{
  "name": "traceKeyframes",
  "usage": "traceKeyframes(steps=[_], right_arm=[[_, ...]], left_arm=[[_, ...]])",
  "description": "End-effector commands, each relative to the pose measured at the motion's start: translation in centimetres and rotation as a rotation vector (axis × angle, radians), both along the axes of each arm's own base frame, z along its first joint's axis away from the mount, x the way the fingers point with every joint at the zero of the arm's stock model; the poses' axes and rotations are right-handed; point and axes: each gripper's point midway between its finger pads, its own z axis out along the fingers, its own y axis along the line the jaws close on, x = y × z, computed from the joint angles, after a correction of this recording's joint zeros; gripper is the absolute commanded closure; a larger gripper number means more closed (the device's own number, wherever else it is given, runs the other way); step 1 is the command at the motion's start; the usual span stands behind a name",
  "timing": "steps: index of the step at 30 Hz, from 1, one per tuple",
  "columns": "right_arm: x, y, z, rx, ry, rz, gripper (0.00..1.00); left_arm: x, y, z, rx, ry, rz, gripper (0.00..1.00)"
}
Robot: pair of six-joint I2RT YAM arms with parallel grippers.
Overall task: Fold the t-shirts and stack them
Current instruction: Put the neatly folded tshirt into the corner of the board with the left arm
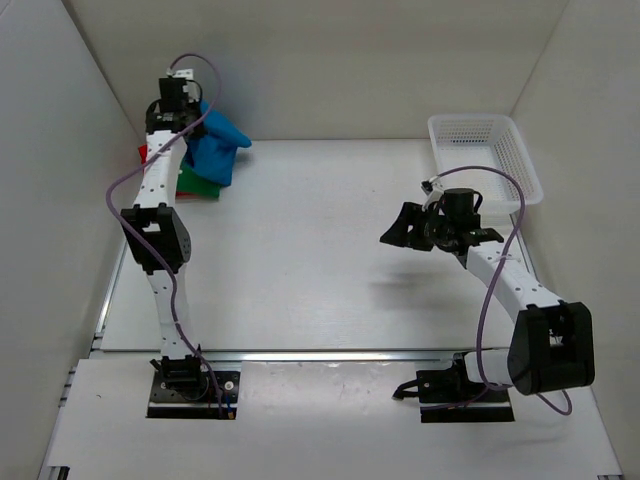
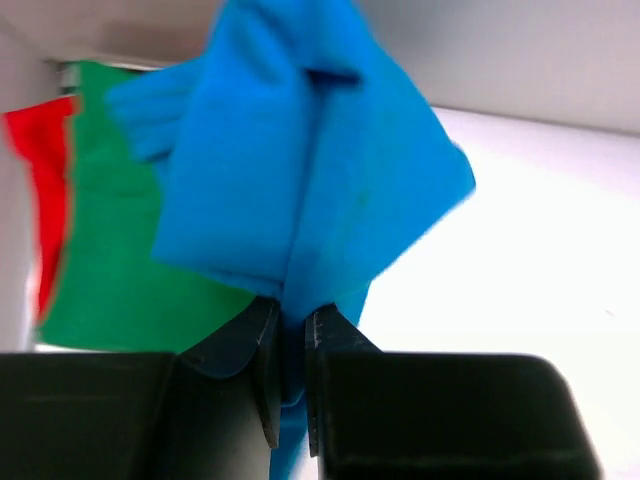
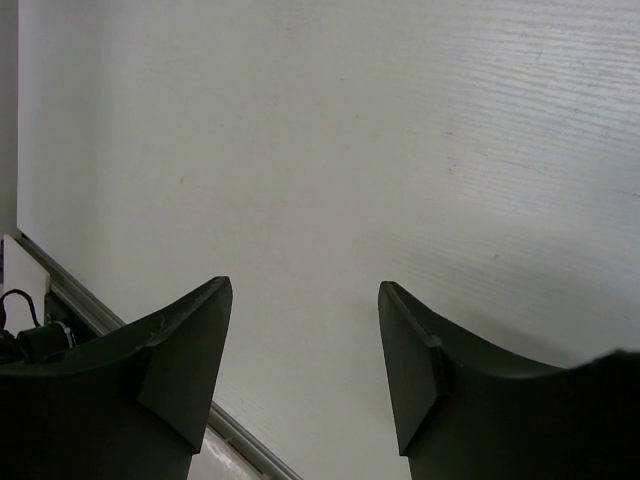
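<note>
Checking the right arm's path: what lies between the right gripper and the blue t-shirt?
Only bare table, as the top view shows, from right gripper to blue t-shirt.

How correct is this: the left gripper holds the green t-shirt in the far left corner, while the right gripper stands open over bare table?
Only the colour is wrong. The left wrist view shows the left gripper pinching the blue t-shirt; the green t-shirt lies below it, beside the red t-shirt. The right gripper does stand open over bare table.
</note>
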Motion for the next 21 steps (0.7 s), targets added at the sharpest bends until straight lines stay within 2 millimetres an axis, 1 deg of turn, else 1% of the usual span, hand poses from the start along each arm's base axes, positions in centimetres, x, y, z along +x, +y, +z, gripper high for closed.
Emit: traceKeyframes(steps=[1, 2, 3, 5, 6, 8, 9, 10, 11, 14, 15, 16, 19, 20, 21], right_arm=[[1.4, 0.9, 1.2, 0.027, -0.032, 0.028, 0.42], [1.5, 1.2, 1.5, 0.034, -0.037, 0.032, 0.42], [2.0, 1.2, 1.6, 0.033, -0.042, 0.031, 0.42], [2.6, 1.6, 1.5, 0.035, -0.031, 0.042, 0.42], [2.6, 1.7, 1.5, 0.036, -0.028, 0.048, 0.43], [3.0, 1.9, 1.3, 0.036, -0.017, 0.054, 0.42], [3.2, 2.2, 1.4, 0.035, -0.021, 0.057, 0.42], [3.2, 2.5, 1.4, 0.041, -0.013, 0.06, 0.42], [3.2, 2.4, 0.9, 0.039, 0.001, 0.064, 0.43], [3.4, 3.0, 1.0, 0.044, 0.006, 0.08, 0.42], [3.4, 3.3, 0.8, 0.038, 0.008, 0.085, 0.43], [3.1, 3.5, 0.6, 0.043, 0.023, 0.094, 0.43], [3.0, 3.8, 0.5, 0.039, 0.012, 0.106, 0.44], [2.6, 4.0, 0.1, 0.035, 0.02, 0.113, 0.43], [2.4, 3.9, -0.1, 0.031, 0.022, 0.113, 0.43]], left_arm=[[0.1, 4.7, 2.5, -0.038, -0.07, 0.05, 1.0], [0.3, 5.3, 2.9, -0.043, -0.083, 0.059, 1.0], [0.5, 6.2, 2.1, -0.052, -0.072, 0.067, 1.0], [0.5, 7.7, 1.8, -0.056, -0.073, 0.091, 1.0], [0.7, 8.1, 1.4, -0.05, -0.072, 0.095, 1.0], [0.8, 9.2, 1.3, -0.045, -0.078, 0.11, 1.0], [1.0, 9.2, 1.2, -0.044, -0.083, 0.109, 1.0], [1.1, 10.1, 1.2, -0.037, -0.088, 0.12, 1.0], [1.2, 10.8, 1.3, -0.037, -0.099, 0.133, 1.0], [1.9, 12.5, 1.7, -0.041, -0.142, 0.169, 1.0], [2.2, 13.2, 1.3, -0.037, -0.15, 0.191, 1.0], [2.7, 13.7, 1.7, -0.05, -0.175, 0.215, 1.0], [3.0, 16.4, 2.2, -0.05, -0.222, 0.325, 1.0], [2.7, 17.1, 2.1, -0.044, -0.223, 0.363, 1.0], [2.2, 18.4, 2.2, -0.028, -0.224, 0.426, 1.0]])
